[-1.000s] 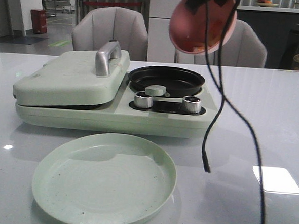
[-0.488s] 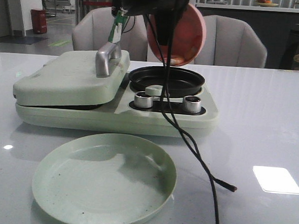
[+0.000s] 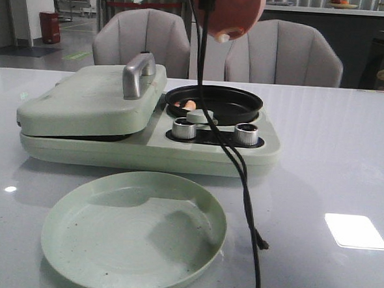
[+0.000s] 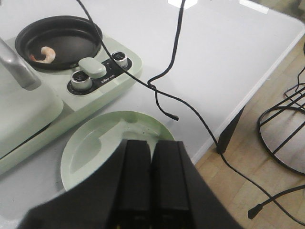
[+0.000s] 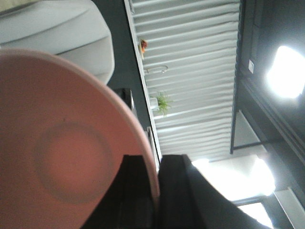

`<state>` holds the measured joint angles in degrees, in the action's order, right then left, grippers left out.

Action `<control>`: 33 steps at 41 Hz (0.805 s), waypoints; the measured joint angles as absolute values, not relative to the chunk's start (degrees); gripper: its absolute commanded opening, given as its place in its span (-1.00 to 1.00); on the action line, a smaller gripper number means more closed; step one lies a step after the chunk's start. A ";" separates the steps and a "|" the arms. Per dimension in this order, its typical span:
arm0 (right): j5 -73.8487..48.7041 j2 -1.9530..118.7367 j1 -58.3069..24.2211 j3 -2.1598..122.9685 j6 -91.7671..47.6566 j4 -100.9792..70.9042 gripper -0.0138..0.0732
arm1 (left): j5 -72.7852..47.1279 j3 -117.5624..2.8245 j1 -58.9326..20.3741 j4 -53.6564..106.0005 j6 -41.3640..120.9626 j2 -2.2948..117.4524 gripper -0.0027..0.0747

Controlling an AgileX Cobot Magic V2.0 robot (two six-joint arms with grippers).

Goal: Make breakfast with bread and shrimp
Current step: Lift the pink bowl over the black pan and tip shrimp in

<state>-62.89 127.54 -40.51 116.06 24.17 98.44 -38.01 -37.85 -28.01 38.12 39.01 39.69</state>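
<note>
My right gripper (image 5: 155, 162) is shut on the rim of a pink bowl (image 5: 66, 157). In the front view the bowl (image 3: 236, 9) hangs tilted high above the round black pan (image 3: 214, 101) of a pale green appliance. One orange-pink shrimp (image 3: 190, 105) lies in the pan, also in the left wrist view (image 4: 45, 54). Another pinkish bit (image 3: 223, 37) sits at the bowl's lowest rim. My left gripper (image 4: 151, 145) is shut and empty above a green plate (image 4: 95, 143). The bread is out of view.
The appliance's lid (image 3: 90, 98) with its silver handle (image 3: 138, 72) is closed. Two silver knobs (image 3: 184, 127) sit in front of the pan. The green plate (image 3: 134, 228) lies near the front edge. A black cable (image 3: 242, 180) hangs across the appliance to the table.
The pink bowl swung left from the right side to above the pan, dipped, then rose. A shrimp now lies in the pan. The cable swung with it.
</note>
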 measured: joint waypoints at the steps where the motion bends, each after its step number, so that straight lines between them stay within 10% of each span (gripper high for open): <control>1: -63.13 127.54 -40.51 116.21 24.17 98.44 -0.64 | -38.01 -37.85 -28.01 38.12 39.01 39.69 -0.68; 19: -64.49 127.32 -40.51 116.21 23.90 96.24 -0.64 | -38.01 -37.85 -28.01 38.12 39.01 39.69 -0.68; 33: -66.35 112.09 -34.32 111.64 22.51 58.33 -0.64 | -38.01 -37.85 -28.01 38.12 39.01 39.69 -0.68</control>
<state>-66.35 112.09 -34.32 111.64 22.51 58.33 -38.01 -37.85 -28.01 38.12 39.01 39.69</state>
